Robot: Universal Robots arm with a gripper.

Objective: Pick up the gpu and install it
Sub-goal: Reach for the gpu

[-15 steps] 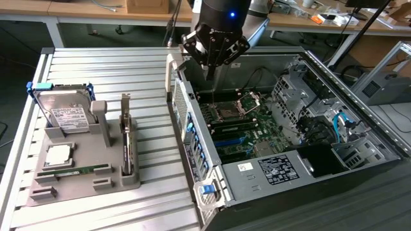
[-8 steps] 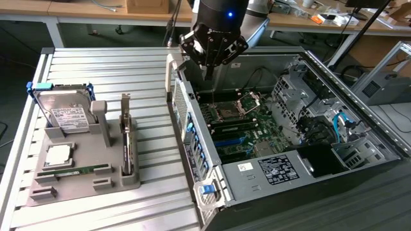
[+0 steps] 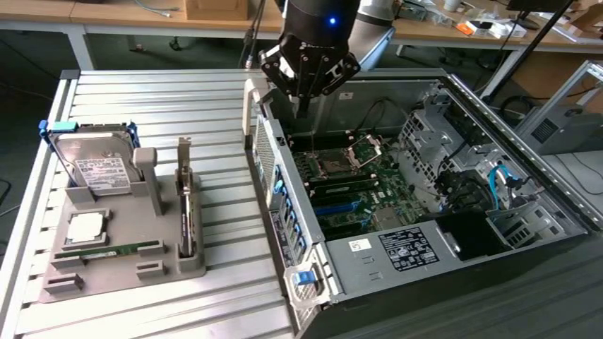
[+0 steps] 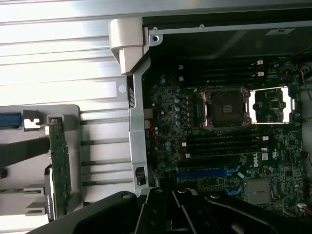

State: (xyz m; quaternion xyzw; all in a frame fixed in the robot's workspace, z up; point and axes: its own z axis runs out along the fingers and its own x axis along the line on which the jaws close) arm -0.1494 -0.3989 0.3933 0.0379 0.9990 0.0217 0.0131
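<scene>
Ribbed metal tabletop: thin dark gpu card stands on edge in grey plastic holder, long axis parallel w/ open PC case, on exterior view's left of closed, empty tool.

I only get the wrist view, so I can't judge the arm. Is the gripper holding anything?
Observer: No. The gripper is shut and empty, hovering above the open computer case.
Operator: Where is the graphics card from there?
Observer: The graphics card stands on edge in the gray holder, to the exterior view's left of the case.
Operator: Is anything else in that holder?
Observer: A hard drive stands upright at its far end.
</scene>
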